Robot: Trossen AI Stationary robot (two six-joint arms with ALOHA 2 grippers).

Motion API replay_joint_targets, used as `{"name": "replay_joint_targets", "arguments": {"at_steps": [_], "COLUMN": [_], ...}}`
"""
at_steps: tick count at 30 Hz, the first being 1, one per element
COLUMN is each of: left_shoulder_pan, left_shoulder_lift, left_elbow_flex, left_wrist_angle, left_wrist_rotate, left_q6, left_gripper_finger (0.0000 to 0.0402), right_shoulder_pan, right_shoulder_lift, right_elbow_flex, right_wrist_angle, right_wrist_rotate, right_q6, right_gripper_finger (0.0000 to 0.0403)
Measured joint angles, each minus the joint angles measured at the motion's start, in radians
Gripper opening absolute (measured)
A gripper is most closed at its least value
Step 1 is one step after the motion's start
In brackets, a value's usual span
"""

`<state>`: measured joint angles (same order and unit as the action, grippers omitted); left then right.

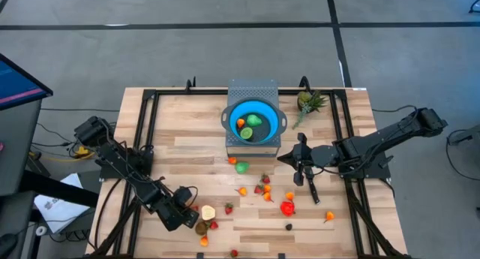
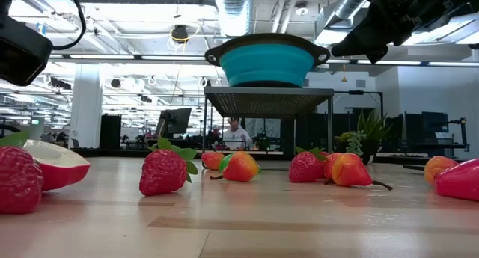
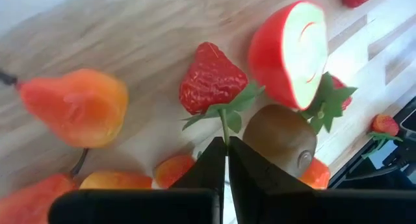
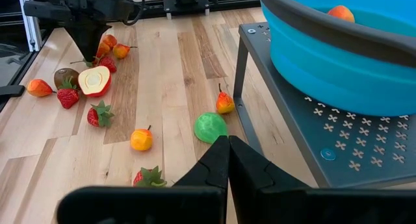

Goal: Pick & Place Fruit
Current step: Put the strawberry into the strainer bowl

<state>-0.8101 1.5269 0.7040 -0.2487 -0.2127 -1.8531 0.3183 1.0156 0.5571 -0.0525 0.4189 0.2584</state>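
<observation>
Small toy fruits lie scattered on the wooden table (image 1: 180,150). My left gripper (image 1: 192,212) is at the near left, shut on a red strawberry (image 3: 211,78). Close around it lie a halved red apple (image 3: 289,55), a brown kiwi (image 3: 279,136) and an orange-red pear (image 3: 75,107). My right gripper (image 1: 283,158) hovers shut and holds nothing, right of centre, with a green fruit (image 4: 210,127) on the table beyond it. The blue bowl (image 1: 234,109) sits on a grey perforated stand (image 1: 253,88) and holds an orange and two green fruits. My left gripper pinches the strawberry's thin green stalk (image 3: 224,123), below its leaves, between the free ends of its two fingers (image 3: 211,160). The fingers slant down from the table's left. The berry lies on the wood just beyond the fingertips, its tip pointing away.
A spiky pineapple-like piece (image 1: 309,103) stands right of the bowl stand. More strawberries, small pears and a red pepper (image 1: 287,208) are strewn between the two grippers. Black frame rails (image 1: 142,139) run along the table's left and right sides.
</observation>
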Motion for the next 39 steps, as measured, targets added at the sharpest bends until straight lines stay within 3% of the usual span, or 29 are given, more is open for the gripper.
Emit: {"name": "replay_joint_targets", "arguments": {"at_steps": [8,18,31,39], "left_shoulder_pan": [0.047,0.233,0.473,0.557], "left_shoulder_lift": [-0.081,-0.287,-0.377,-0.367], "left_elbow_flex": [0.0,0.0,0.0,0.004], "left_wrist_angle": [0.006,0.049,0.506,0.671], "left_wrist_rotate": [-0.051,-0.121,-0.181,-0.231], "left_q6": [0.114,0.487,1.197,1.437], "left_gripper_finger": [0.0003,0.0002,0.0002,0.0002], "right_shoulder_pan": [0.0,0.0,-0.003,-0.046], "right_shoulder_lift": [0.0,0.0,0.0,0.0], "right_elbow_flex": [0.0,0.0,0.0,0.0], "right_wrist_angle": [0.0,0.0,0.012,0.049], "right_wrist_rotate": [0.0,0.0,0.0,0.001], "right_q6": [-0.005,-0.008,-0.008,-0.007], "right_gripper_finger": [0.0,0.0,0.0,0.0]}}
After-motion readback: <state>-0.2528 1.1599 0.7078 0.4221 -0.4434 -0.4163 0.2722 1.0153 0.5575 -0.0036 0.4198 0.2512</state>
